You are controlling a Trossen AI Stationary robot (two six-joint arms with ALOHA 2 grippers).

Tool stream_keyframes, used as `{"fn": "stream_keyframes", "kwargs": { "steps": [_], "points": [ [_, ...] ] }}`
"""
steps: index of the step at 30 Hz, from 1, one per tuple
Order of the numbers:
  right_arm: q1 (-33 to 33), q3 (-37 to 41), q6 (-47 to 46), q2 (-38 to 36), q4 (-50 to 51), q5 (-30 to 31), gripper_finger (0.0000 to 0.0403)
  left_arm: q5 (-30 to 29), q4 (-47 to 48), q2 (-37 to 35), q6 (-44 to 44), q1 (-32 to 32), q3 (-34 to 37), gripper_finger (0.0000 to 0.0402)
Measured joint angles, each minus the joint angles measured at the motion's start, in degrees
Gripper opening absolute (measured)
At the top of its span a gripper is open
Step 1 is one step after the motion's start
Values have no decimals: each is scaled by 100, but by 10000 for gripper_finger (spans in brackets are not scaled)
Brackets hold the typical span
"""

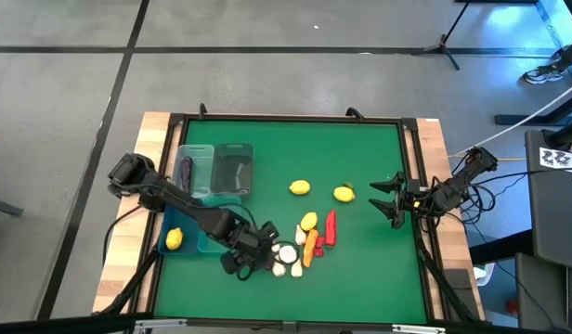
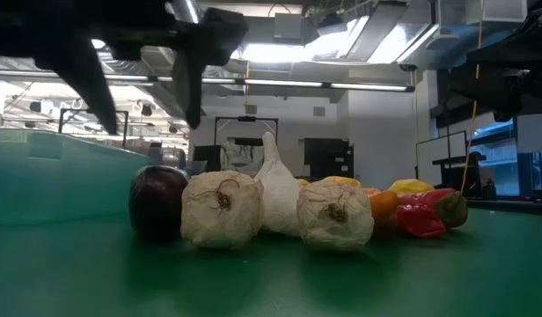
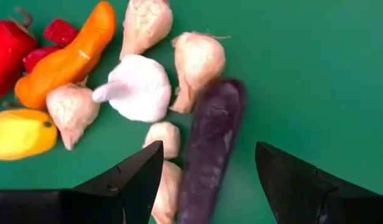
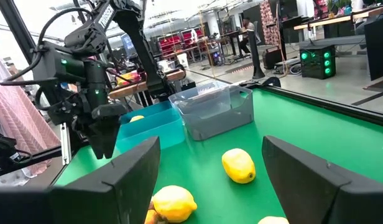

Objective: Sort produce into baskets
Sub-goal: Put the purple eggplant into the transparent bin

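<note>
lab/workshop | concrete floor | tripod | benches

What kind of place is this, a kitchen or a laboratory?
Probably a robotics lab or workshop, not a kitchen. A green-topped table stands on bare concrete, toy garlic bulbs lie on it, and workbenches with equipment fill the room behind.

From above, we cannot separate the garlic bulbs under the left gripper; its dark fingers cover the eggplant there. In the left wrist view that eggplant runs off the picture's edge, and so do the red peppers and a lemon. In the low view the carrot hides mostly behind garlic. What lies in the grey baskets we cannot tell; one blue basket sits partly under the left arm.
</note>
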State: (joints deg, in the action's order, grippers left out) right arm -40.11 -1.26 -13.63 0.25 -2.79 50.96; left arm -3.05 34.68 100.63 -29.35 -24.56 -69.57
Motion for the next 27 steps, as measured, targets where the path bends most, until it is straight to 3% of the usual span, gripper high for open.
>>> {"fn": "stream_keyframes", "kwargs": {
  "steps": [14,27],
  "points": [
    [0,0,0,0,55,-2,280,97,-189,423,-379,129,-1,251],
    [-1,0,0,-2,68,-13,280,558,-255,789,-509,221,-1,251]
  ]
}}
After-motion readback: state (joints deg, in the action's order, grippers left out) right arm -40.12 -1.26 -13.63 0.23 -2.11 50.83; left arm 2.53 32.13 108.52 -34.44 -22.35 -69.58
